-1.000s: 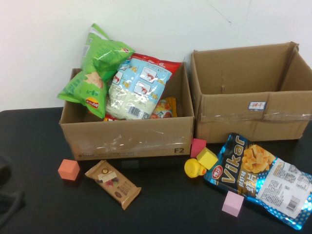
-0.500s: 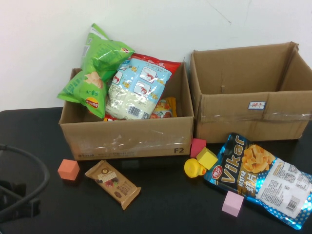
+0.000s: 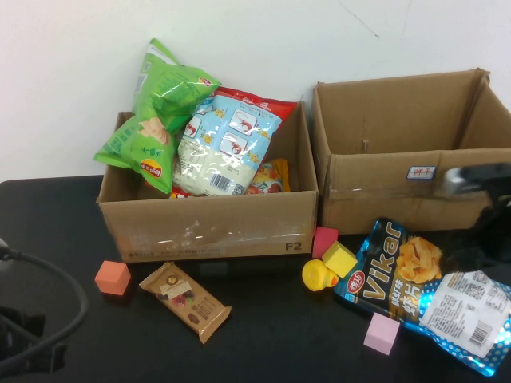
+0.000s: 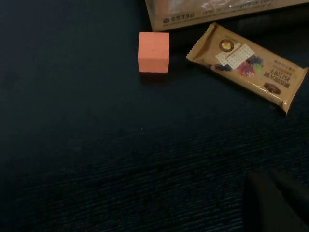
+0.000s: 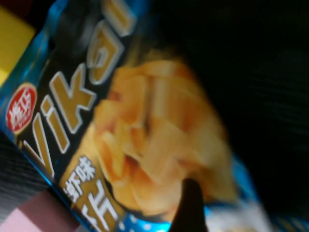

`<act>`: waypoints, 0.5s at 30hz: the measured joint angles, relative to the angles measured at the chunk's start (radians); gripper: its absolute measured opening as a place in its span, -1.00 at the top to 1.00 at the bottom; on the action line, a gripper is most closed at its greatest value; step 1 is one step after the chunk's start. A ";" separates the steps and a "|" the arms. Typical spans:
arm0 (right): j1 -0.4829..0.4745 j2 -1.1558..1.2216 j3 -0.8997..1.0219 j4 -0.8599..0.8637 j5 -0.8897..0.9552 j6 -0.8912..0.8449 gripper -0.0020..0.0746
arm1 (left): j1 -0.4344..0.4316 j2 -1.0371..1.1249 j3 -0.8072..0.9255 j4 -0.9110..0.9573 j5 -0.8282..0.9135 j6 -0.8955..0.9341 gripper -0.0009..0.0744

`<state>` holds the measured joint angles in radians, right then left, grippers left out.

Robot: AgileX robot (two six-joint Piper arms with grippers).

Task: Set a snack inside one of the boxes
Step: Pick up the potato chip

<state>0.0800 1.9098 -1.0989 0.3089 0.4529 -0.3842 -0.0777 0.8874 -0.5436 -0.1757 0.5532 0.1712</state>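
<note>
A blue Vikar chips bag (image 3: 423,291) lies flat on the black table in front of the right cardboard box (image 3: 399,191), which looks empty. My right gripper (image 3: 485,219) hangs just above the bag's far right part, and the bag fills the right wrist view (image 5: 145,140). A brown snack bar (image 3: 185,301) lies in front of the left box (image 3: 207,227), which holds a green chips bag (image 3: 156,112) and a white-blue bag (image 3: 227,144). My left gripper (image 4: 277,203) is raised at the near left, short of the bar (image 4: 247,65).
An orange cube (image 3: 112,277) sits left of the bar. A pink cube (image 3: 323,239), a yellow cube (image 3: 339,258) and a yellow duck (image 3: 318,275) cluster between the boxes and the Vikar bag. Another pink cube (image 3: 382,333) lies by the bag's near edge.
My right arm has come into view from the right, above the Vikar bag. My left arm and its cable have shifted slightly at the near left. No snack has moved.
</note>
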 joint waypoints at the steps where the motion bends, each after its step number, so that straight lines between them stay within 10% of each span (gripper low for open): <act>1: 0.009 0.026 -0.016 0.000 0.000 -0.033 -0.46 | 0.000 0.000 0.000 -0.001 0.000 0.005 0.98; 9: 0.033 0.131 -0.083 0.014 0.049 -0.132 -0.37 | 0.000 0.000 0.014 -0.006 -0.039 0.009 0.98; 15: 0.033 0.140 -0.088 0.019 0.089 -0.140 0.43 | 0.000 0.000 0.022 -0.027 -0.061 0.009 0.98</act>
<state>0.1131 2.0497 -1.1870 0.3283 0.5422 -0.5238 -0.0777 0.8874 -0.5215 -0.2022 0.4924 0.1803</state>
